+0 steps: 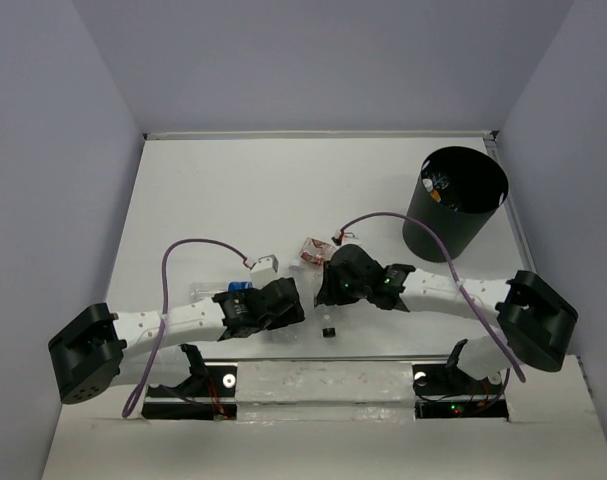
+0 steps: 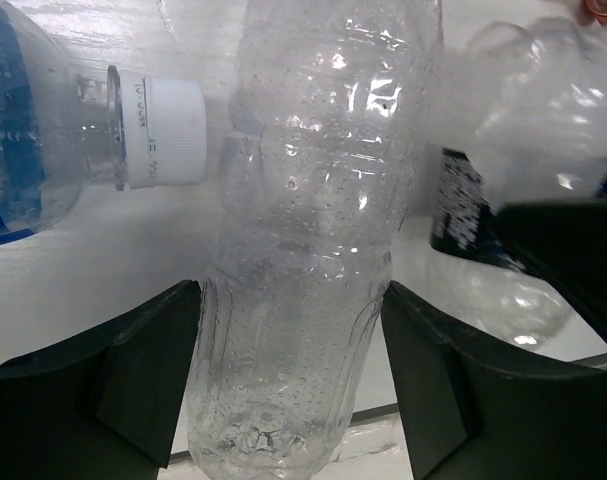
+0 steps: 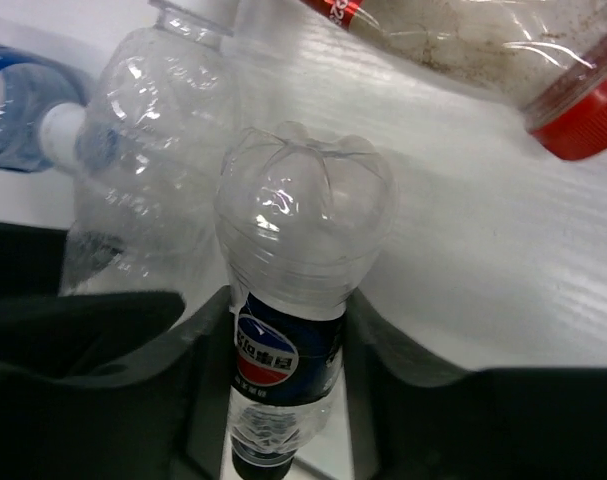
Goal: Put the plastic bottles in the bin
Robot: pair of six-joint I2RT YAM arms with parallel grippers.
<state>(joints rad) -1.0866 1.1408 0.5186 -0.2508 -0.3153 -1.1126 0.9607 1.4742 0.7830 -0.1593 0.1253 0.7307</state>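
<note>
- unlabelled bottle (image 2: 323, 180): clear, central, its sides touching both fingers of the left pincer (image 2: 291, 350).
- blue-labelled bottle (image 2: 33, 130): left of it, white cap (image 2: 168, 125) just beside it.
- dark-labelled bottle (image 2: 473, 215): right of it, on the tabletop (image 2: 83, 270).

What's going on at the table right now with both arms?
Both arms are working in the bottle cluster. The left gripper is closing around the unlabelled bottle, and the right gripper is closed around the dark-labelled bottle; neither is visibly lifted. A blue-labelled bottle and a red-capped bottle lie loose beside them. The bin stands at the far right.
</note>
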